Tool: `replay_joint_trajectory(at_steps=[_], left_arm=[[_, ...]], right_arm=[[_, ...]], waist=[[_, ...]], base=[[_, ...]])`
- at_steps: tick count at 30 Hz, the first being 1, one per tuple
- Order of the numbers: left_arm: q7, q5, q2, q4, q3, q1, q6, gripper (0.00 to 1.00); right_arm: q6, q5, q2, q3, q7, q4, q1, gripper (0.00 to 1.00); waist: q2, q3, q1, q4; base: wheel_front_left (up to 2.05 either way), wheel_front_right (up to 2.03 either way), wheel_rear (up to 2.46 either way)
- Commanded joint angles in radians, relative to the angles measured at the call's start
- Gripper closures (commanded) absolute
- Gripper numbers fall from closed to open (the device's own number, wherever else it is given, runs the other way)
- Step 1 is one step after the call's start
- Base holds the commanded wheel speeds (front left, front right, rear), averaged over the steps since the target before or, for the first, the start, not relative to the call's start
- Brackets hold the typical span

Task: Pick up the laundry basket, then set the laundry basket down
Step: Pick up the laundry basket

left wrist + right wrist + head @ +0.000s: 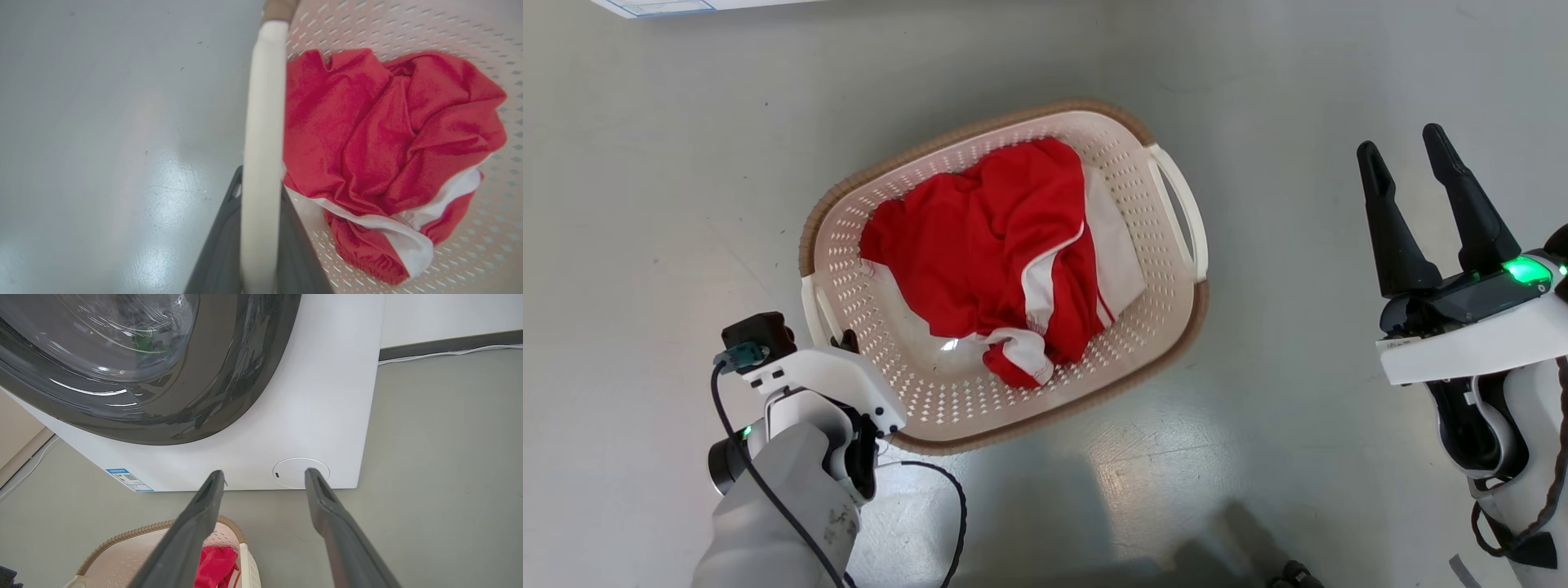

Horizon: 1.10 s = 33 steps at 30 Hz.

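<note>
At 7 o'clock in head view, left gripper (843, 341) is on the left handle (263, 102), jaws pinching the white bar, one finger inside the loop and one outside. Laundry basket (907, 384) lies centre on the floor (645, 204), long axis 8-to-2 o'clock, red garment (988, 245) bunched inside. Right gripper (1401, 143) at 3 o'clock, jaws spread, well apart from the right handle (1180, 212). One-sided lift likely: expect tilt. Washer (318, 396) beyond at 11 o'clock, not obstructing.

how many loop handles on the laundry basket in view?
2: right handle on the laundry basket's far-right end; left handle at its near-left end, between the left gripper's fingers.
</note>
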Motion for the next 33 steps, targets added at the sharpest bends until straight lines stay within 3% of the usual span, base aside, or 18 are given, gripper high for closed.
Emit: replay_joint_trajectory(at_steps=[1, 12, 22, 33], left_arm=[[-0.005, -0.009, 0.013, 0.002, 0.013, 0.007, 0.005, 1.0], [-0.005, 0.058, 0.038, 0.016, -0.031, -0.012, -0.005, 1.0], [0.005, 0.168, 0.096, 0.026, -0.133, -0.065, -0.061, 1.0], [0.043, 0.18, 0.112, 0.032, -0.16, -0.127, -0.097, 1.0]], right_arm=[[0.006, 0.007, -0.019, 0.017, -0.011, -0.016, 0.015, 0.0], [0.006, 0.008, -0.002, 0.029, -0.011, -0.001, 0.013, 0.0], [0.006, 0.012, -0.006, 0.025, -0.011, -0.003, 0.014, 0.0], [0.006, 0.009, -0.012, 0.018, -0.011, -0.006, 0.016, 0.0]], waist=[[0.0, 0.0, 0.0, -0.002], [0.0, -0.027, 0.0, -0.011], [0.0, -0.015, 0.0, -0.021], [0.0, -0.003, 0.0, -0.017]], base=[[0.0, 0.0, 0.0], [0.0, 0.0, 0.0], [0.0, 0.0, 0.0], [0.0, 0.0, 0.0]])
